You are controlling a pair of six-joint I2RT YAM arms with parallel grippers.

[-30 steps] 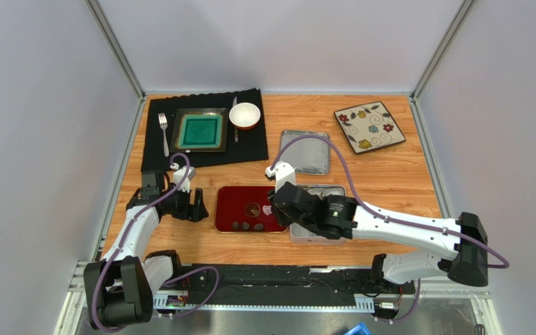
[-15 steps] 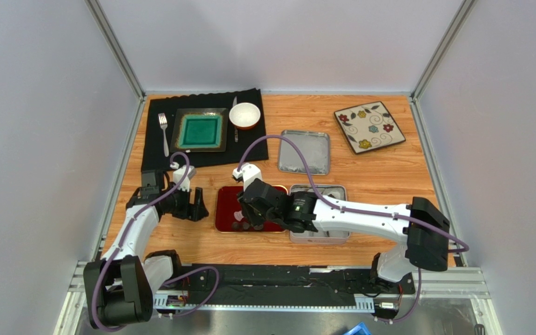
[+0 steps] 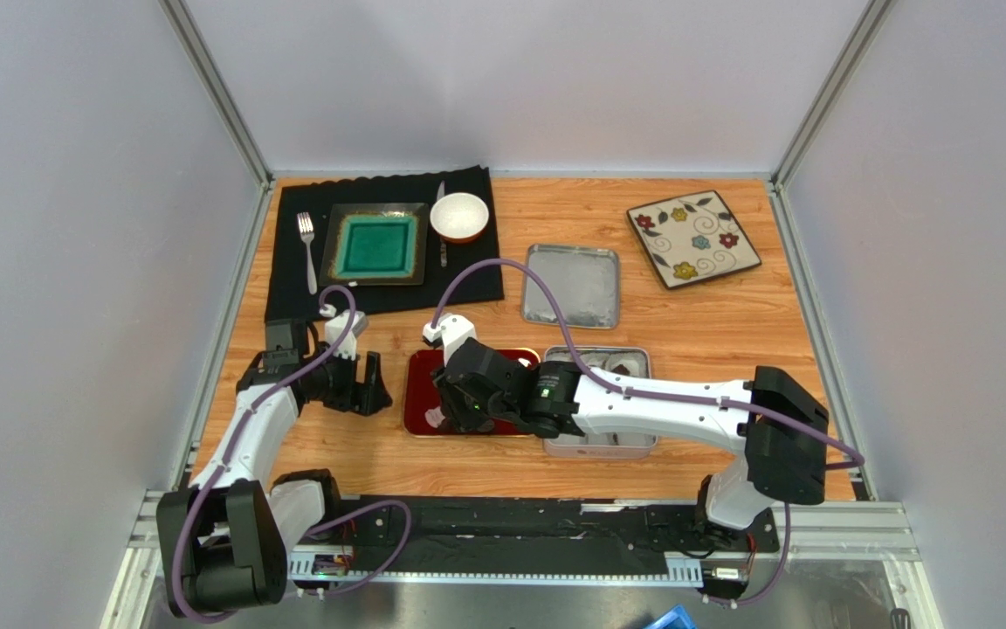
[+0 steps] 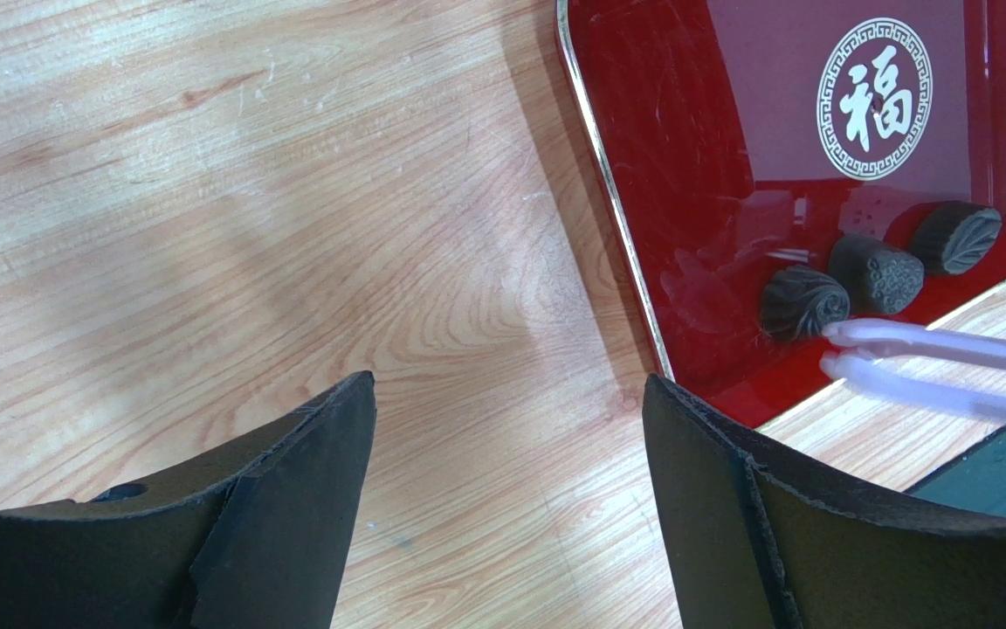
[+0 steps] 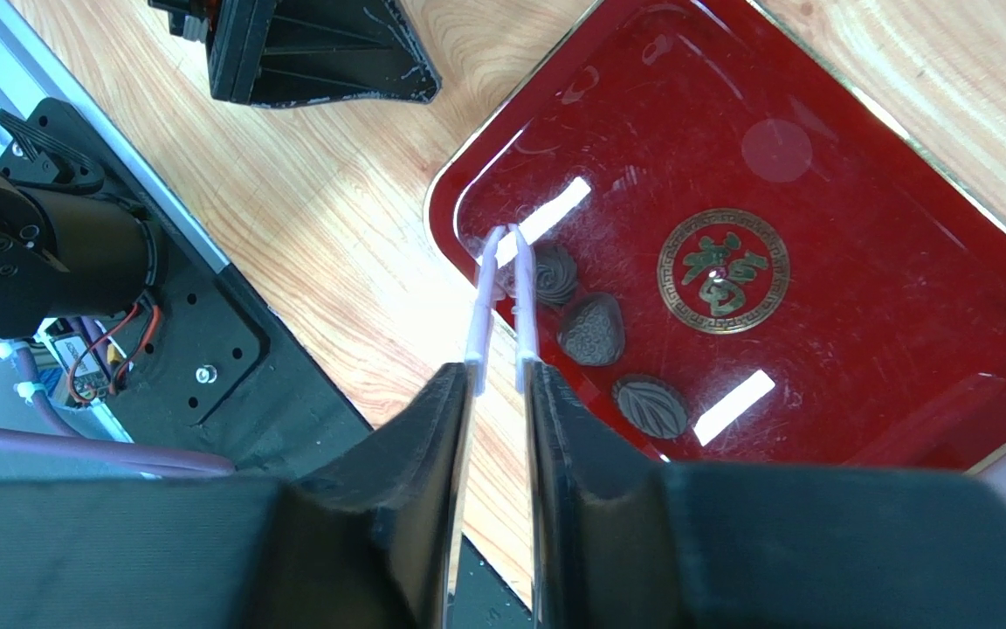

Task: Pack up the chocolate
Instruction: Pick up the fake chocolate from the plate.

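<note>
Three dark brown chocolate pieces [image 5: 592,329] lie in a row at the near left corner of the red tray [image 5: 863,328]. My right gripper [image 5: 499,380] is shut on a pair of white tweezers [image 5: 480,308]. The tweezer tips sit right beside the leftmost piece [image 5: 554,274], with nothing between them. In the left wrist view the same chocolate [image 4: 804,302] shows with the tweezers [image 4: 941,361] just below it. My left gripper [image 4: 508,393] rests open on the bare wood left of the tray, holding nothing.
A metal tin [image 3: 626,357] stands right of the tray, partly under my right arm, with its lid [image 3: 571,286] behind it. A flowered plate [image 3: 693,239] lies back right. A black mat holds a green plate [image 3: 375,245], a bowl [image 3: 459,216] and a fork [image 3: 306,233].
My right arm swung left from over the tray's right side to the tray's near left corner, carrying the tweezers. The left arm stayed where it was.
</note>
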